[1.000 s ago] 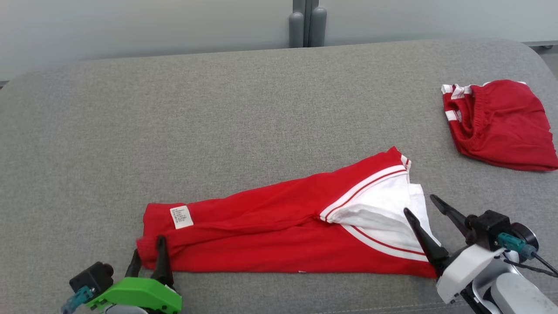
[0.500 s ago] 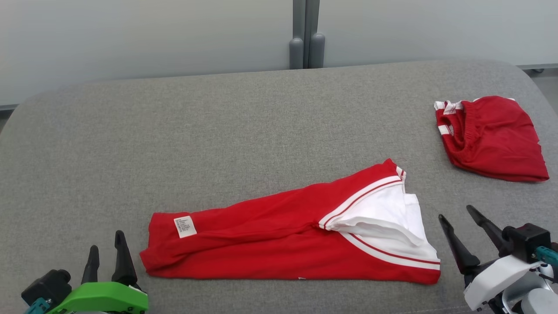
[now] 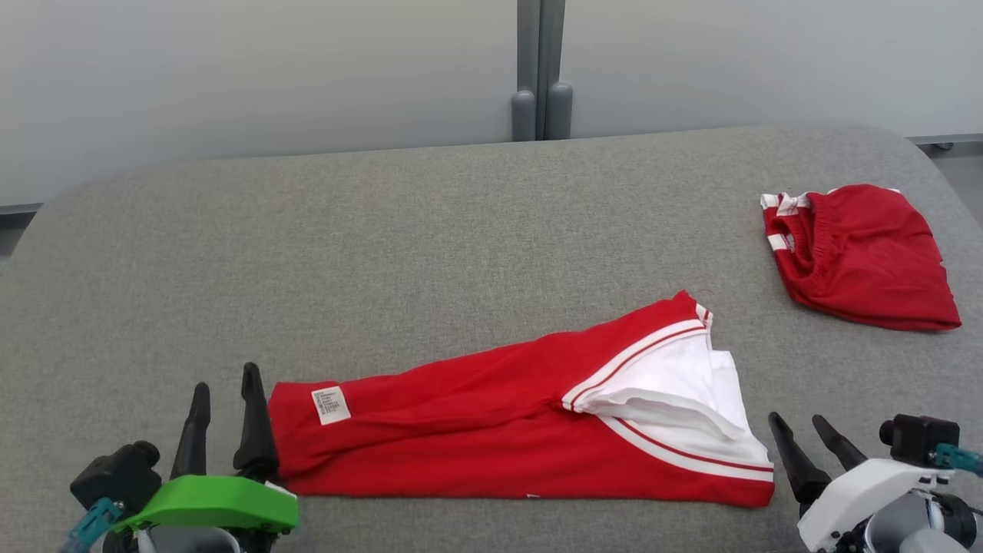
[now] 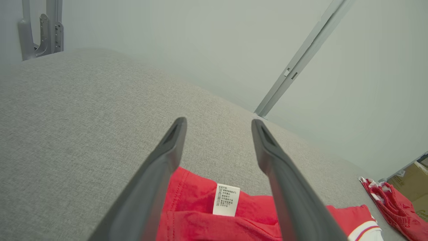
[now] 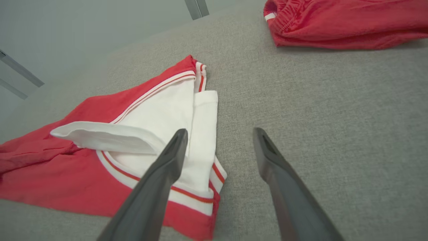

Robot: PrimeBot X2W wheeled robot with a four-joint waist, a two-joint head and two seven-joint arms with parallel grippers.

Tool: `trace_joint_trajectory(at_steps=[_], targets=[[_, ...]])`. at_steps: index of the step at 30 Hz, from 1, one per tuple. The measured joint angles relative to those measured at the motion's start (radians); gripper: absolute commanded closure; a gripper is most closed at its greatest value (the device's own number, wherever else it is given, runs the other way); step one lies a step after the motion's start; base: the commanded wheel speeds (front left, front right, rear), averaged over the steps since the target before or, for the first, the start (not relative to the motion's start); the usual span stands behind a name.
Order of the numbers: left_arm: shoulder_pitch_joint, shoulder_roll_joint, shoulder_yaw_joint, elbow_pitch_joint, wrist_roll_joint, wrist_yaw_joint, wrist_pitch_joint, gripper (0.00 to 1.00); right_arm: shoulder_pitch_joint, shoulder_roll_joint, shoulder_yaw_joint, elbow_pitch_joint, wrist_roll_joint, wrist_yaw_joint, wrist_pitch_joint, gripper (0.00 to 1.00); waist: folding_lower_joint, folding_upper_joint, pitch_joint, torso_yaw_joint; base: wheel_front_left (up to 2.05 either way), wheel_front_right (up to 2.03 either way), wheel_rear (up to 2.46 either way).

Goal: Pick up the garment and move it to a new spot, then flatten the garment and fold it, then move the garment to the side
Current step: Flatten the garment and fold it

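Note:
The garment [image 3: 491, 434], red with white trim, lies folded into a long strip near the front of the grey cushioned surface [image 3: 384, 253]. Its white care label [image 3: 331, 405] is near the left end and its white panel [image 3: 676, 392] at the right end. My left gripper [image 3: 225, 379] stands open beside the left end, its right finger at the cloth's edge. In the left wrist view the gripper [image 4: 218, 122] points level, short of the label [image 4: 226, 204], with nothing between its fingers. My right gripper [image 3: 796, 420] is open just right of the white end. The right wrist view has that gripper [image 5: 220, 131] beside the garment [image 5: 67, 167].
A second red garment [image 3: 860, 257] with an elastic waistband lies bunched at the right of the surface, also seen as a red heap [image 5: 334, 23] ahead of the right gripper. A pale wall with a grey post [image 3: 541, 69] stands behind. The surface's front edge is close to both grippers.
The camera has tilted, so the whole picture slid down. Both grippers came off the garment's ends; the left swung out left, then back beside the left end. The right drew back to the right.

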State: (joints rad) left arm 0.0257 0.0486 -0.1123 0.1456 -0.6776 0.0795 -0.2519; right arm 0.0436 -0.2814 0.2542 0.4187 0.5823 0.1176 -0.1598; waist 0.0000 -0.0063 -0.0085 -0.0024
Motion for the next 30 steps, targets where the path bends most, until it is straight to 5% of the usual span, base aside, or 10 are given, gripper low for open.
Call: trace_joint_trajectory(at_steps=[13, 30], targets=[[0.004, -0.002, -0.045, -0.042, 0.012, 0.002, 0.0, 0.0, -0.191, -0.003, -0.007, 0.133, 0.093, 0.004, 0.252, 0.0, 0.0, 0.0, 0.026, 0.064, 0.0, 0.0, 0.0], [0.019, -0.002, -0.038, -0.074, 0.011, 0.013, 0.0, 0.0, -0.301, -0.035, 0.031, 0.255, 0.098, 0.004, 0.448, 0.0, 0.0, 0.0, 0.069, 0.185, 0.0, 0.0, 0.0]])
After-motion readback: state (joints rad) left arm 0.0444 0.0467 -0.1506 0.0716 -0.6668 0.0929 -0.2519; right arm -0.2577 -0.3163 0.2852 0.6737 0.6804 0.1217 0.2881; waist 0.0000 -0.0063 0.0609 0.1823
